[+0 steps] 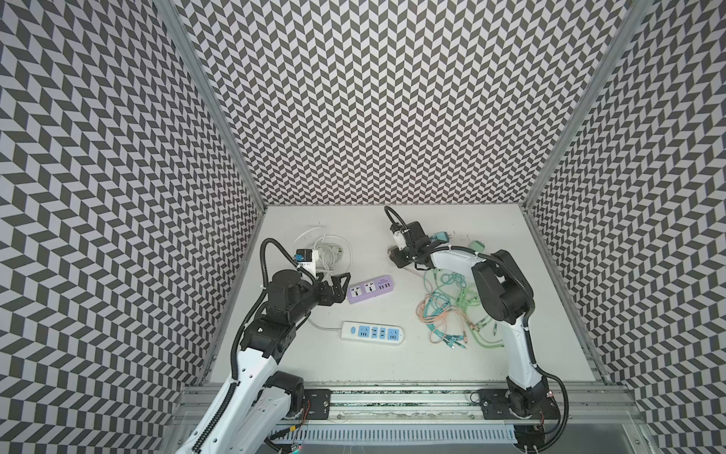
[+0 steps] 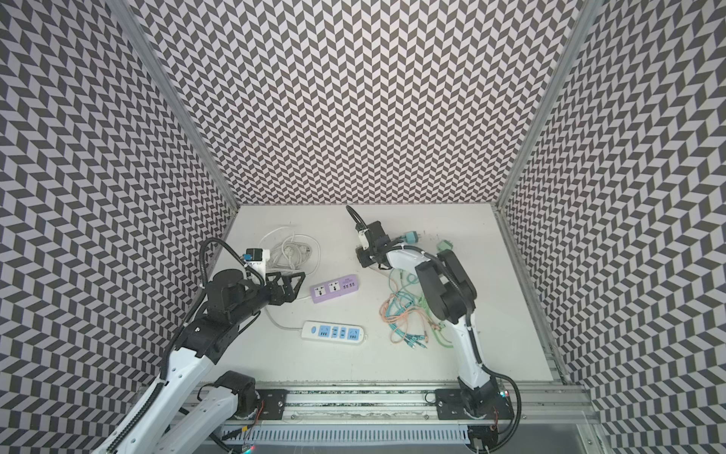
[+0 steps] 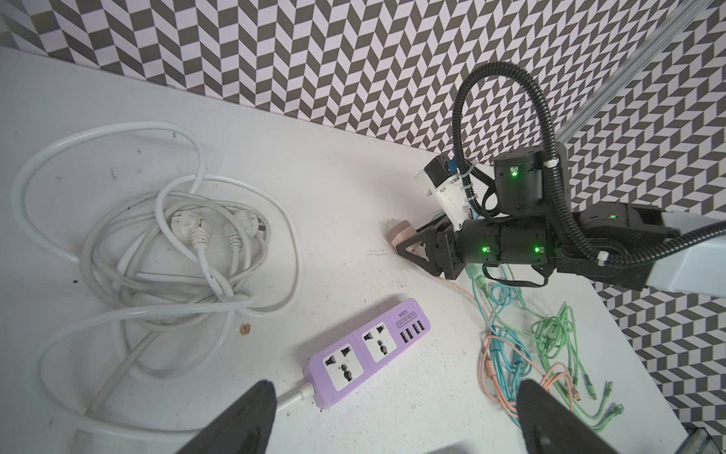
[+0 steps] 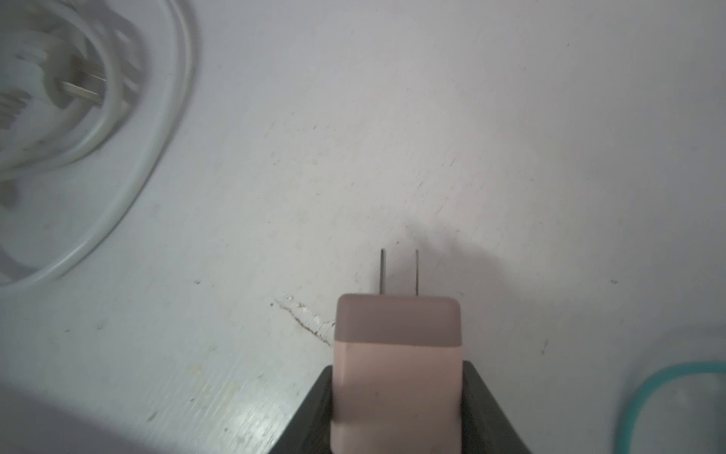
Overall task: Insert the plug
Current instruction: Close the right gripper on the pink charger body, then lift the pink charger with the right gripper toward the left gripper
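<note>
Your right gripper (image 3: 412, 251) is clamped on the pink charger plug (image 4: 396, 353), low over the table (image 1: 451, 365), well apart from the purple power strip (image 1: 370, 289). Your left gripper (image 1: 341, 290) gapes wide and empty, just beside that strip.

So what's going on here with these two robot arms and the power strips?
The right tool is closed on a pink two-prong charger block near the back of the white table. The left tool hangs open beside the purple power strip, holding nothing. The charger is not yet in any socket; a white and blue power strip lies nearer the front.
</note>
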Available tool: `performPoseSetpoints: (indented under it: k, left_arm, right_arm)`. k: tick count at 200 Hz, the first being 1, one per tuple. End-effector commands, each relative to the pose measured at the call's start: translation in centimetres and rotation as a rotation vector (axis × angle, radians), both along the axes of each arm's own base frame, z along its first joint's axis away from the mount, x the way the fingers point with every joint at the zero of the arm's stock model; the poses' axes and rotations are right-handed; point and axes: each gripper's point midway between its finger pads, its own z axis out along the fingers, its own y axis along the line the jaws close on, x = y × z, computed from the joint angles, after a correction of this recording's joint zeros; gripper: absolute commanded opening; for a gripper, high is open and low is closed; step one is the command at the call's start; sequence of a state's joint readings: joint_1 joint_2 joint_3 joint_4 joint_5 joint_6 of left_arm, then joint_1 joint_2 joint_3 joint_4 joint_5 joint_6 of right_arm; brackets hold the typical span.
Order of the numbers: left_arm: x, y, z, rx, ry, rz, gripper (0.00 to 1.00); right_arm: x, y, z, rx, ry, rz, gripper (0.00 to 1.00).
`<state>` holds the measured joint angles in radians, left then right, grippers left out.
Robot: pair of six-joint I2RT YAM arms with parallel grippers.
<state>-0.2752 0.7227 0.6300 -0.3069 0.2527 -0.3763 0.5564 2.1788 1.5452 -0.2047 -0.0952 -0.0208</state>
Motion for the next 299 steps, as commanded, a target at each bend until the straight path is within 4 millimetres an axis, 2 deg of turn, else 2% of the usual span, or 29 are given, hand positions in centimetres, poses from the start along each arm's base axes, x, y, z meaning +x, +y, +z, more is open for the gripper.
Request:
performPoseSetpoints:
  k: [1,51,116,159,209,237,299]
  left_arm:
    - [0.2,-0.9,0.6,-0.033,-0.013,-0.040,0.96]
    - [0.2,-2.8,0.5,-0.023,0.018,-0.169,0.97]
    - [0.3,-5.2,0.8,-0.047,0.051,-0.329,0.93]
    - [0.0,-6.8,2.2,-0.116,0.038,-0.425,0.92]
    - [-1.7,-9.0,4.1,-0.239,0.025,-0.600,0.91]
    - [-2.3,-9.3,4.9,-0.281,0.018,-0.640,0.89]
    - [-2.5,-9.8,4.6,-0.310,0.053,-0.678,0.82]
  right_arm:
    - [-0.3,1.3,6.5,0.061,-0.134,0.088,0.31]
    - [-3.5,1.1,11.1,0.109,-0.189,0.201,0.30]
    - [-10.4,1.1,17.4,0.211,-0.351,0.410,0.30]
    - [-14.2,1.2,20.0,0.246,-0.446,0.516,0.30]
    - [-16.5,1.7,20.7,0.239,-0.479,0.578,0.31]
    - [-17.9,2.3,21.0,0.244,-0.493,0.614,0.31]
    - [-20.3,4.1,21.7,0.255,-0.532,0.674,0.31]
